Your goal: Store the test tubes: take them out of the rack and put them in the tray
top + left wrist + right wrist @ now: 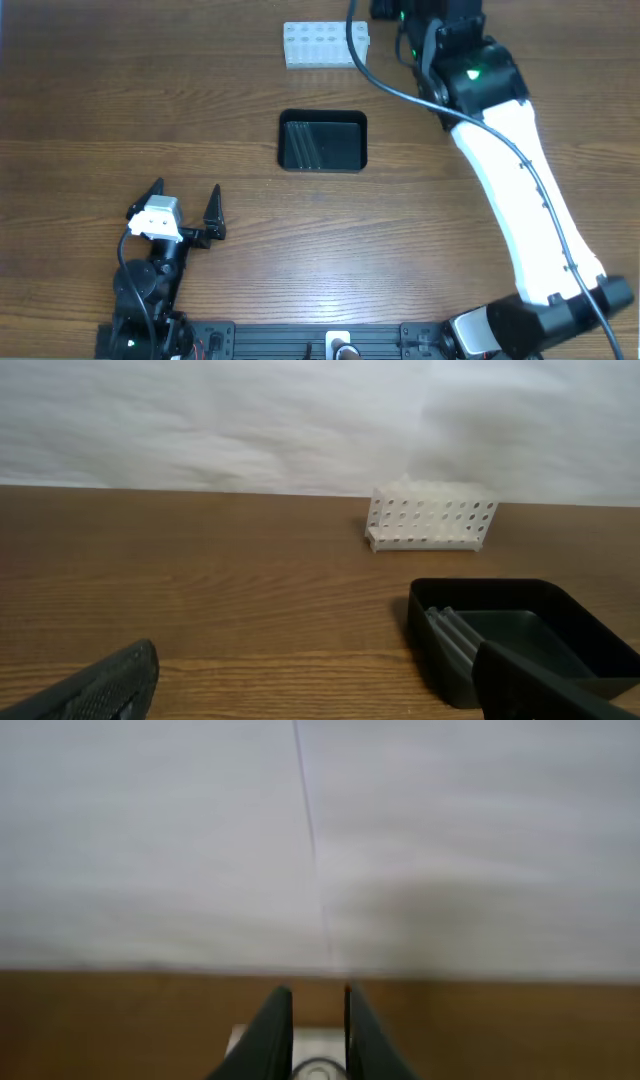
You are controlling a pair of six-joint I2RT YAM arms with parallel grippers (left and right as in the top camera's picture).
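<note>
My right wrist view showed right gripper (315, 992) clenching one test tube (316, 1070); left gripper (185, 200) gaped, seven o'clock of one tray (322, 115).

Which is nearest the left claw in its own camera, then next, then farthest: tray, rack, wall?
1. Black tray, just ahead of the left gripper.
2. White rack, beyond the tray, farther out.
3. White wall, at the very back.

The white rack (326, 44) stands upright, far from me; the black tray (322, 168) sits nearer; clear tubes (305, 143) lie flat inside it.
</note>
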